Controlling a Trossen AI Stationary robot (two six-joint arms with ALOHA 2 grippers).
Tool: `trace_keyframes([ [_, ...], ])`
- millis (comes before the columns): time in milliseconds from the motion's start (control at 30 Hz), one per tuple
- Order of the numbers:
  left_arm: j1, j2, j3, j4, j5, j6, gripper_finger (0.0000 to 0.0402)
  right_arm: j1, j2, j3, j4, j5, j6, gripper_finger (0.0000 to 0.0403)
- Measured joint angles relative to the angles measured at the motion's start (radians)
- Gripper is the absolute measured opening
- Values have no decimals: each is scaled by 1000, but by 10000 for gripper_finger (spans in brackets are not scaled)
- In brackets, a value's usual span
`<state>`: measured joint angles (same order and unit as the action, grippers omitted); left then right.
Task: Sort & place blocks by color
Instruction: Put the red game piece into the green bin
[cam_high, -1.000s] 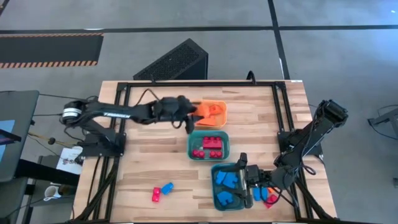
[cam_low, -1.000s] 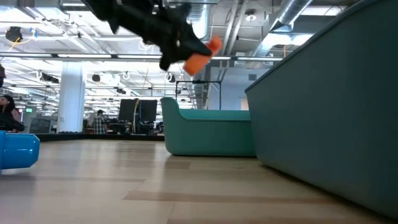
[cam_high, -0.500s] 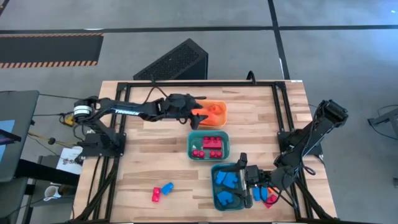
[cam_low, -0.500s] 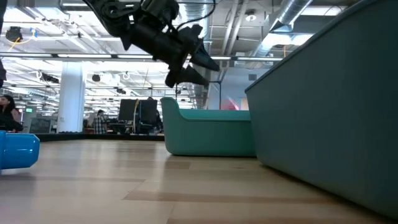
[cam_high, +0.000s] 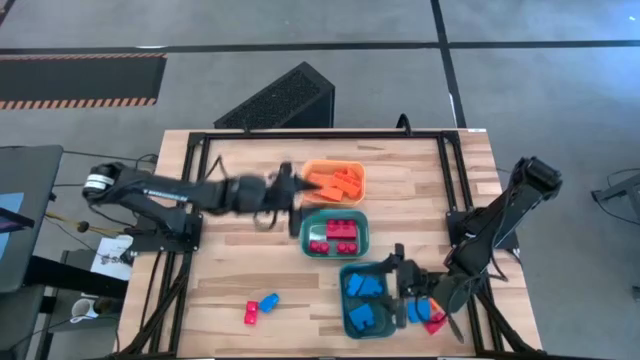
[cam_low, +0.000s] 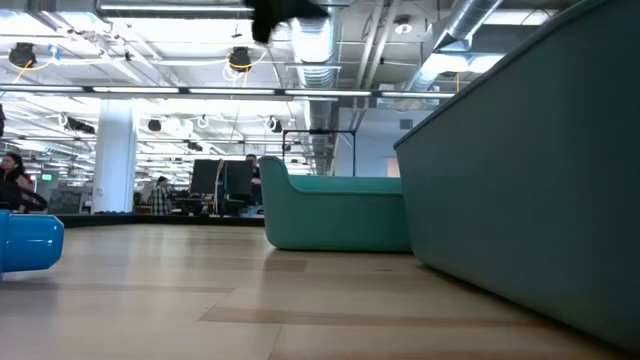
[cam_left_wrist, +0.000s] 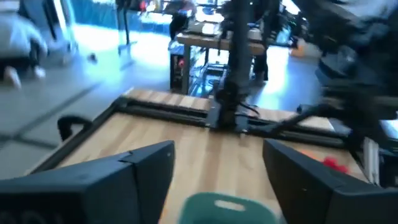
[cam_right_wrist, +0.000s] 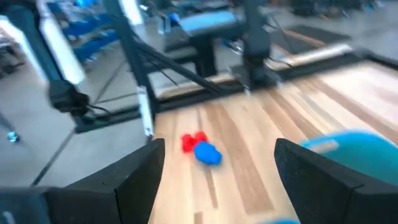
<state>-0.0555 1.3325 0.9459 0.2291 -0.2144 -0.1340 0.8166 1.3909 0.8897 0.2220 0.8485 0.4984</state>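
We take the middle teal bin (cam_high: 335, 233) as our landmark: it is a smooth plastic rounded rectangle near the centre of the pale wood-plank surface (cam_high: 230, 270), and it holds red blocks (cam_high: 338, 231). Just beyond it, toward the far edge, the orange bin (cam_high: 334, 180) holds orange blocks (cam_high: 340, 183); just on its near side a second teal bin (cam_high: 365, 298) holds blue blocks (cam_high: 362, 287). Well to the near-left of the landmark, on open planks with free room all round, a red block (cam_high: 251, 313) and a blue block (cam_high: 268, 301) lie touching, their pair running diagonally. The left gripper (cam_high: 289, 203) moves high up near the landmark's far-left corner, fingers spread and empty. The right gripper (cam_high: 396, 287) moves high above the near bin's right side, fingers wide apart, holding nothing. A black metal frame (cam_high: 330, 137) rims the surface.
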Motion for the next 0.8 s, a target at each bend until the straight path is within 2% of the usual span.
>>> trace_keyframes([
  [133,-188,-8,0,16,-163,64,196,-9,-12,0,-148,25,159,324],
  [333,-415,11,-7,27,-379,125,171,-71,53,0,-150,-166,211,324],
  [433,-483,5,-66,152,-448,169,166,-103,71,0,-164,-227,233,324],
  [533,-511,-21,-169,270,-455,167,165,-129,70,1,-160,-271,231,324],
  [667,-512,-41,-352,570,-391,107,164,-148,50,5,-173,-293,203,324],
  [800,-514,-38,-514,871,-330,70,164,-166,35,80,-355,-328,210,324],
])
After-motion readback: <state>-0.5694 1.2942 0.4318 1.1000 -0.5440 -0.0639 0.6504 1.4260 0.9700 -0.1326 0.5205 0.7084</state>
